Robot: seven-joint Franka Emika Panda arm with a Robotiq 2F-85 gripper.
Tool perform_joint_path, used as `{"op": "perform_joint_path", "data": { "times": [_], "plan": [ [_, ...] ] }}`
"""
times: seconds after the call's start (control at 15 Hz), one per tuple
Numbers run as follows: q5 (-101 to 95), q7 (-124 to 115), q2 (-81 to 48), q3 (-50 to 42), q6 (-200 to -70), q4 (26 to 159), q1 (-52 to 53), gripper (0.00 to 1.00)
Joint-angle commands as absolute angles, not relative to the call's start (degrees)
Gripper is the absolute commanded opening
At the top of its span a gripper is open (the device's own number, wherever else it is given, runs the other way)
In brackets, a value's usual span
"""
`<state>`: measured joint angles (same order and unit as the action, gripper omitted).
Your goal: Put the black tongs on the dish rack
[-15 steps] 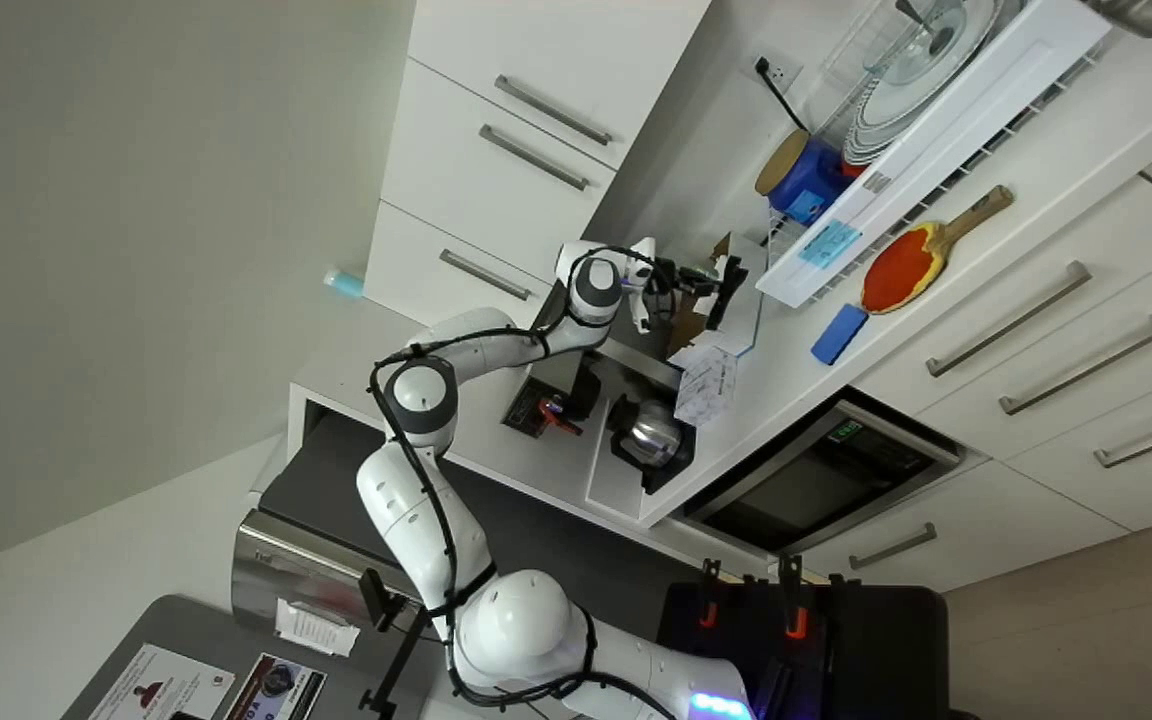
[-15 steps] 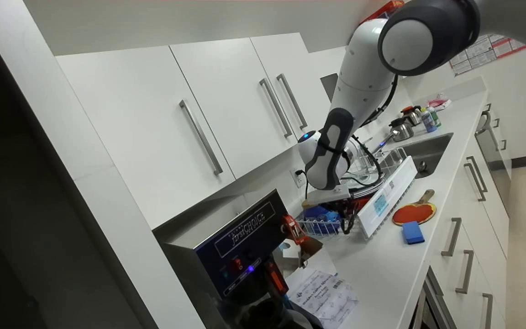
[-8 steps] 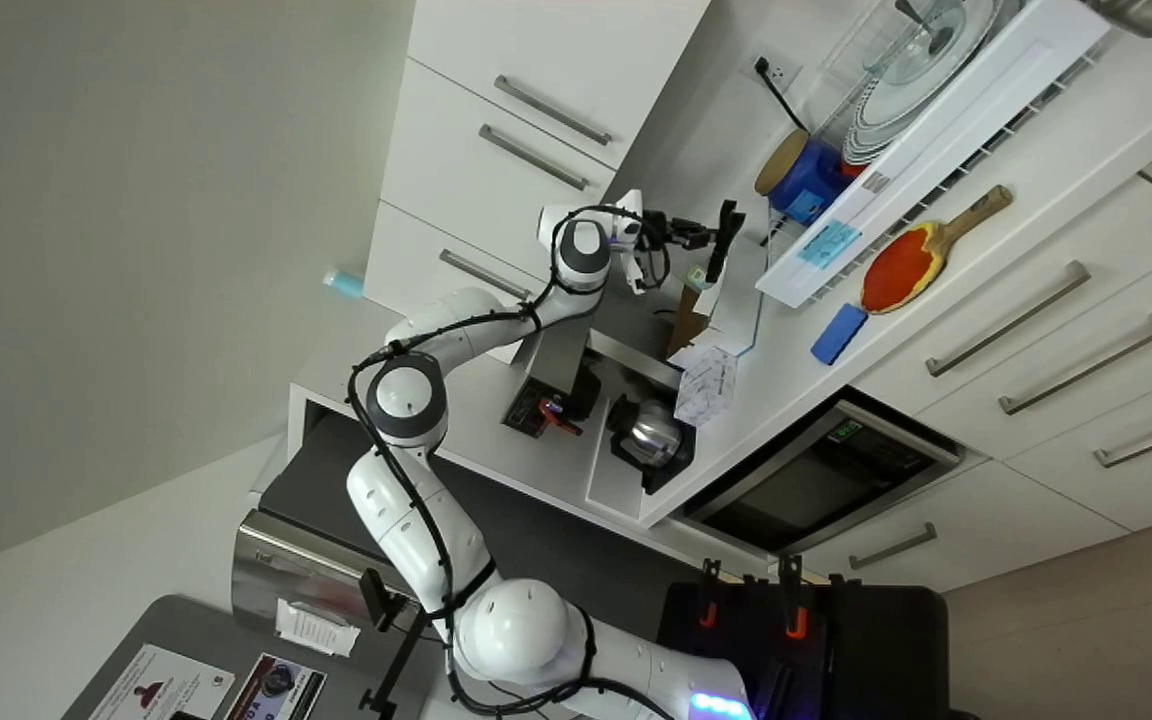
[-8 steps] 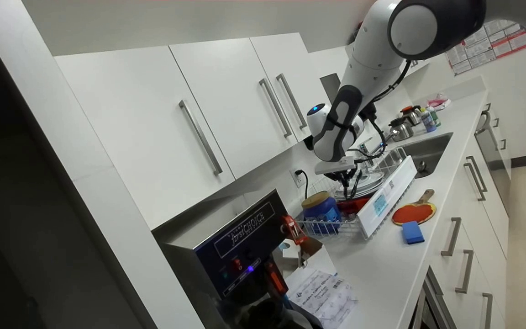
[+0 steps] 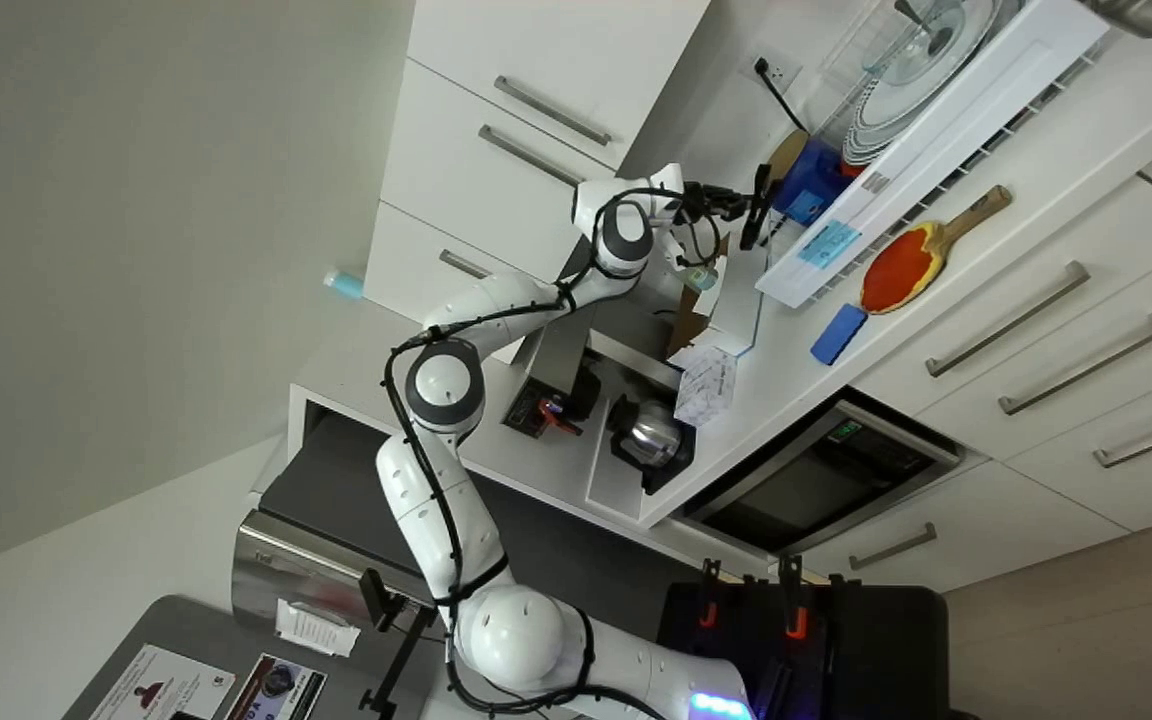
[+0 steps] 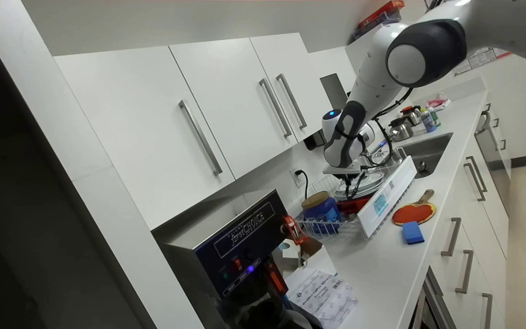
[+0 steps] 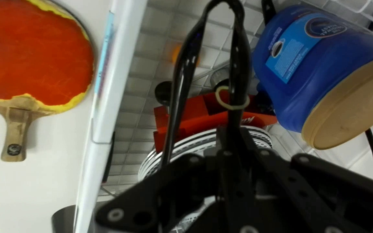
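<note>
I have the gripper [image 7: 230,138] clamped on one arm of the black tongs [image 7: 240,66], above the wire dish rack [image 7: 134,111]. Blue tan-lidded jar [image 7: 319,74] sits in the rack.

In the wrist view the paddle [image 7: 37,48] gets chopped by the left and top edges, the gripper [image 7: 231,136] covers a chunk of the plates [image 7: 152,164], and that orange blob [image 7: 175,53] partly behind the black tongs [image 7: 183,81] is way too blurry to identify. In an exterior view, the green readout [image 5: 845,430] is too tiny to read.
</note>
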<state>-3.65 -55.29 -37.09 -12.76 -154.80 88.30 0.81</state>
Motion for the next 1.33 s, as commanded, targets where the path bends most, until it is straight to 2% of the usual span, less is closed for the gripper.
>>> {"op": "perform_joint_path", "data": {
  "times": [0.0,0.2,0.27,0.33,0.4,0.87,1.0,1.13,1.27],
  "plan": [
    [0.5,-54.1,-42.0,-11.4,-159.2,82.8,-0.3,0.02],
    [3.0,-53.6,-44.7,-11.1,-160.5,79.9,-0.4,0.02],
    [3.6,-53.3,-45.2,-10.9,-160.0,79.1,-0.5,0.33],
    [4.1,-53.3,-45.8,-10.8,-159.8,78.2,-0.5,0.34],
    [4.4,-53.2,-46.3,-10.7,-159.6,77.5,-0.5,0.39],
    [5.7,-51.7,-46.9,-9.3,-158.8,75.5,-0.6,0.94],
    [5.8,-51.1,-46.7,-9.2,-158.9,75.5,-0.5,1.00],
    [5.4,-52.1,-46.7,-10.6,-159.6,76.7,0.5,0.97],
    [5.5,-52.1,-46.7,-10.5,-159.6,76.5,0.5,1.00]
  ]
}}
